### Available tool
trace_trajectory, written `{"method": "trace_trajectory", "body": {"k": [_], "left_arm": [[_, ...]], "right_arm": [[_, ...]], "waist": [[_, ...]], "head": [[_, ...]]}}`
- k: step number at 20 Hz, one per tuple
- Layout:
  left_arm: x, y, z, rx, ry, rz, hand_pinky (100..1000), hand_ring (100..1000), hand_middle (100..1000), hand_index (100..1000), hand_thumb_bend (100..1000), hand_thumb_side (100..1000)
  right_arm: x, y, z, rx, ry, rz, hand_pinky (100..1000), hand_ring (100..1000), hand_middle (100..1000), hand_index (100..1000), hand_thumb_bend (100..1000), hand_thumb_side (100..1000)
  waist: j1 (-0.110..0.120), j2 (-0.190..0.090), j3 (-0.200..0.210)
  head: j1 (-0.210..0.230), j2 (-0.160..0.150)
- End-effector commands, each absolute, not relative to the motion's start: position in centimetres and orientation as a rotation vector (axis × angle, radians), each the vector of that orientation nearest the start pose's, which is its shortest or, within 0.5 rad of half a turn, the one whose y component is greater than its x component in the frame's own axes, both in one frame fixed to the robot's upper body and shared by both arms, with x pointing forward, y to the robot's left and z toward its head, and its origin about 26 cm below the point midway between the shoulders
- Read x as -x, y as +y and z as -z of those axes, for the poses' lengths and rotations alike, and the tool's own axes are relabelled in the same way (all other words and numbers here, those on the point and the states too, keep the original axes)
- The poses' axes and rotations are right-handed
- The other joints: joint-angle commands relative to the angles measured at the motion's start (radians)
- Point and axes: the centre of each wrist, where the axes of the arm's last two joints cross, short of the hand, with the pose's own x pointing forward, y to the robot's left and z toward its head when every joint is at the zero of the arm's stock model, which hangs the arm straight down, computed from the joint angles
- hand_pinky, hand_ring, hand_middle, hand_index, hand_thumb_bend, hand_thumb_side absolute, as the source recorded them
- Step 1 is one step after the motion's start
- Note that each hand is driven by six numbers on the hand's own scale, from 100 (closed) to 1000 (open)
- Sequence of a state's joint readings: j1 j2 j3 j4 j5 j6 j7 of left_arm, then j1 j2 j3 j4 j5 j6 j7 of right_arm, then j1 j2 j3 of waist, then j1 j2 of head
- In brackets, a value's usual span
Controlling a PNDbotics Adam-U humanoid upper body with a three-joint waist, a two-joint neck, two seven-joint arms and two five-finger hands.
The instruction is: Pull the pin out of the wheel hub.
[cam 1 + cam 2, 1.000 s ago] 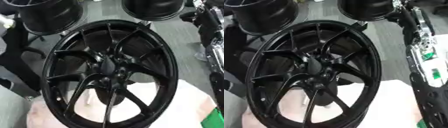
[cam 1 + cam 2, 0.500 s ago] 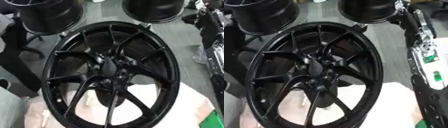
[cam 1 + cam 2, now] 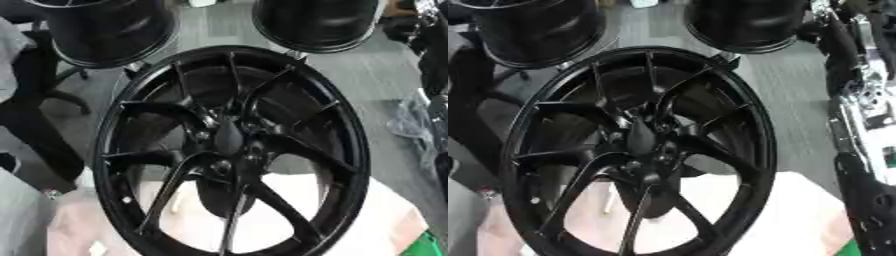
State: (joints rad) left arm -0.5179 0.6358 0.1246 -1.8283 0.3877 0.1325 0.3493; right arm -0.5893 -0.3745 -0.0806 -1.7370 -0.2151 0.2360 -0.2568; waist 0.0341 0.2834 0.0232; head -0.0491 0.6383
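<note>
1. The wheel [image 3: 229,150] is a black multi-spoke rim, standing tilted at the centre of both views on a pale-covered bench [image 3: 385,220].
2. The wheel hub [image 3: 229,137] sits where the spokes meet. A dark, rounded, elongated shape stands over it; it may be the pin, but this cannot be confirmed.
3. Small bolt holes ring the hub at roughly 10, 2, 4 and 7 o'clock. Whether any of them holds a pin cannot be told.
4. Left hand: it shows in neither view.
5. Right arm [image 3: 859,125]: black and silver links run down the 3 o'clock edge of the right eye view, well apart from the hub. No fingers can be made out, so whether the right hand is apart or together cannot be told.
6. Two further black rims [image 3: 114,30] stand at 11 and 1 o'clock behind the wheel.
7. Progress: no hand is at the hub. The scene fits both a pin seated in the hub and a pin already out.
</note>
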Motion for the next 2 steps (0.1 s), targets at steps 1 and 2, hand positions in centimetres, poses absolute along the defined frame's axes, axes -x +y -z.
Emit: {"method": "trace_trajectory", "body": {"k": [1,2], "left_arm": [[-33.16,31.50,-27.73,-0.209,-2.239,-0.207,748,718,737,798,210,748],[-33.44,31.18,-27.29,-0.198,-2.230,-0.250,727,692,720,794,229,750]], "right_arm": [[-35.55,-27.66,-26.37,0.189,-2.162,0.055,746,600,736,722,100,552],[-35.48,-27.61,-26.43,0.186,-2.170,0.061,748,602,737,722,100,546]], "waist": [[-0.004,-0.011,-0.003],[-0.006,-0.010,-0.005]], "head": [[0.003,-0.013],[0.001,-0.014]]}}
